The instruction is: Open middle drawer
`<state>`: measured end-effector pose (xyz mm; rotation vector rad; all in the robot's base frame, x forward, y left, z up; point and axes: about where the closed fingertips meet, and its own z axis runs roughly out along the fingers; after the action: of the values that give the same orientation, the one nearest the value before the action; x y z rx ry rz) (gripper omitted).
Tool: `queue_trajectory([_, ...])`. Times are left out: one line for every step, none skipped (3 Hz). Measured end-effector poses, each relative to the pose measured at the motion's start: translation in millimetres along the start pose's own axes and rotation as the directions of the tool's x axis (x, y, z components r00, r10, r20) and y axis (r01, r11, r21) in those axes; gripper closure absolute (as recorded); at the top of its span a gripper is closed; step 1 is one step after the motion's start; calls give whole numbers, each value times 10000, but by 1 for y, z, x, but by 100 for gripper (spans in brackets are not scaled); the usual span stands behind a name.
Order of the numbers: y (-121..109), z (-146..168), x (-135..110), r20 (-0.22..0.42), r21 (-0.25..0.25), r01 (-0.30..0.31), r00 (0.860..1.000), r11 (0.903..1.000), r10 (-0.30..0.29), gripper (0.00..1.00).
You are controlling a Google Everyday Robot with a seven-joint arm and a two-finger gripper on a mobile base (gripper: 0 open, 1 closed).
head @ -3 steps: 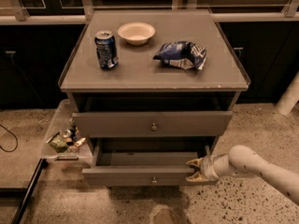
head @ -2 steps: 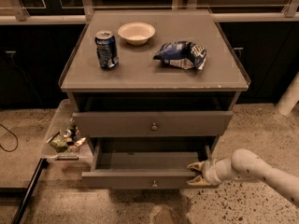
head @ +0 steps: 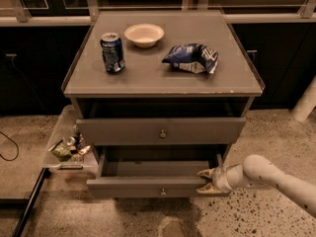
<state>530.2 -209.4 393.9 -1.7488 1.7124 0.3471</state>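
middle drawer (head: 138, 186) slid further out | hand (head: 201, 181) opens at its right end | can (head: 112, 52), bowl (head: 143, 34), bag (head: 191, 58) on cabinet (head: 163, 80)

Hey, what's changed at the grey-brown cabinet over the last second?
The middle drawer, the shallow grey-brown one with the small round knob, has slid a little further out toward the camera. The gripper at its front's right end has come with it. The blue soda can, white bowl, blue crisp bag and upper drawer stayed put.
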Motion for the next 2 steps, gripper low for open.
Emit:
queue_trajectory([8,-3,3,-29,-240,-122,9999,9996,122,54])
queue_trajectory([8,-5,2,-48,-250,-136,9999,9996,135,77])
